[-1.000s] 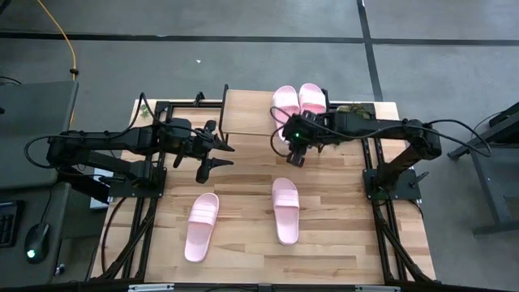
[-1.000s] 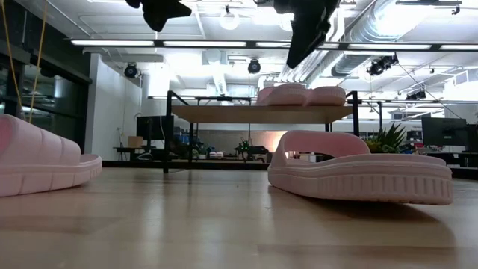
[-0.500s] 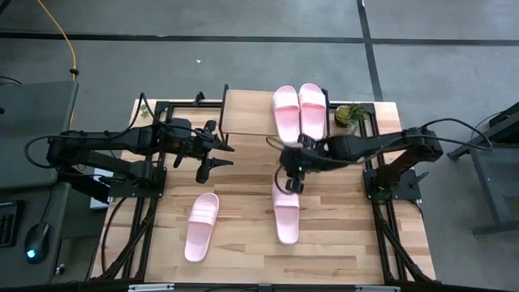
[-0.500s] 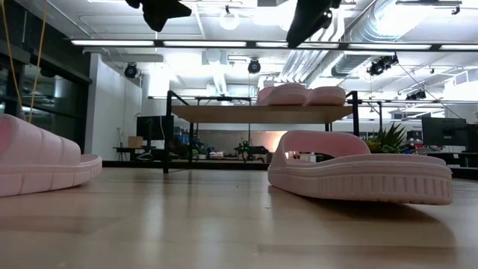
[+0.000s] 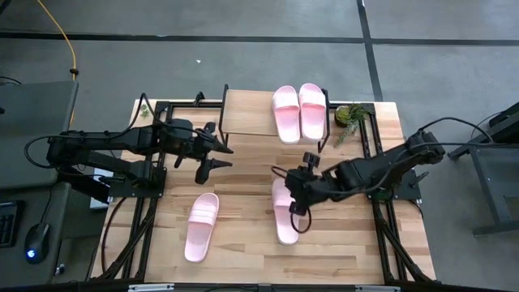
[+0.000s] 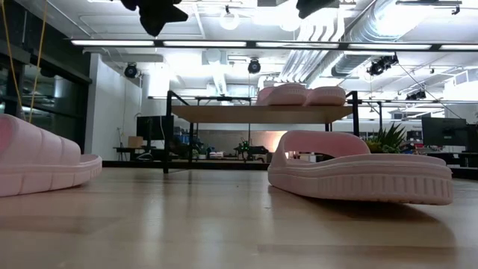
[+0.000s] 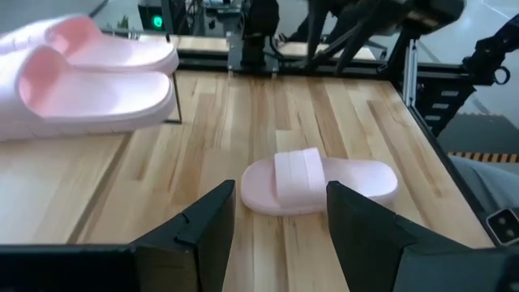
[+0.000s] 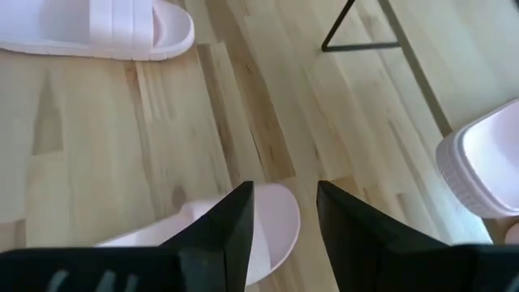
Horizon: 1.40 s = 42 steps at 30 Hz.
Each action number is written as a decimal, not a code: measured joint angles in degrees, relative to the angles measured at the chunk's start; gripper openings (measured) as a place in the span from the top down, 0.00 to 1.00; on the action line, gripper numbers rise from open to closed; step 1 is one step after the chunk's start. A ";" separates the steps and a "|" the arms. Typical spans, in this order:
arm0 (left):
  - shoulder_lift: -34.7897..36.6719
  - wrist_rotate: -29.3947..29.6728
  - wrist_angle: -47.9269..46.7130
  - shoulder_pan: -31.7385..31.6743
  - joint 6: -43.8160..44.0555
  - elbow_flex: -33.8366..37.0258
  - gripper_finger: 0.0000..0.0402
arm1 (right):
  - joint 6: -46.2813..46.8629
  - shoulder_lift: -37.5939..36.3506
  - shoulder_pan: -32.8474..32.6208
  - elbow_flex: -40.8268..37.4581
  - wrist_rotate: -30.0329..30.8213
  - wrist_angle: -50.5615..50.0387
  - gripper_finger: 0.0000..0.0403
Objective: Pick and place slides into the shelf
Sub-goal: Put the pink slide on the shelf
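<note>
Two slides (image 5: 299, 111) are lying side by side on the shelf (image 5: 247, 113); two more are lying on the tabletop (image 5: 243, 203). The right hand (image 5: 298, 204), open and empty, is hovering over one slide (image 5: 284, 219). The left hand (image 5: 212, 156) is waiting open beside the shelf. No writing is readable.

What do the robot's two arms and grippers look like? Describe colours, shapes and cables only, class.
Both arms are slim, black and jointed, built of tube-like links. The left gripper and right gripper each end in two dark, flat, tapering fingers, matte and angular up close. Thin black cables run along the links and loop off the right arm. No markings are readable.
</note>
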State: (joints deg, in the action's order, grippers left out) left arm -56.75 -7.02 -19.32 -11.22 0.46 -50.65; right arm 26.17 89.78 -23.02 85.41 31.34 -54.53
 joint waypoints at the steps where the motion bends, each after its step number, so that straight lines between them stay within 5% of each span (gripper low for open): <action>1: -0.01 -0.01 -0.48 0.00 0.01 0.00 0.55 | 0.54 0.00 -0.78 -0.01 1.00 0.00 0.69; 12: -0.15 -5.44 -4.98 0.00 -0.51 1.84 0.55 | 2.40 0.54 -4.49 -0.04 8.26 3.43 0.69; 42: -0.50 -11.57 -11.41 0.00 -5.19 3.54 0.55 | 6.97 9.35 -3.98 -0.07 -0.34 0.38 0.69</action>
State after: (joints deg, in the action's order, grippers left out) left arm -57.25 -18.59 -30.73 -11.22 -4.73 -47.11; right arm 33.13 99.13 -27.00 85.34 31.00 -54.15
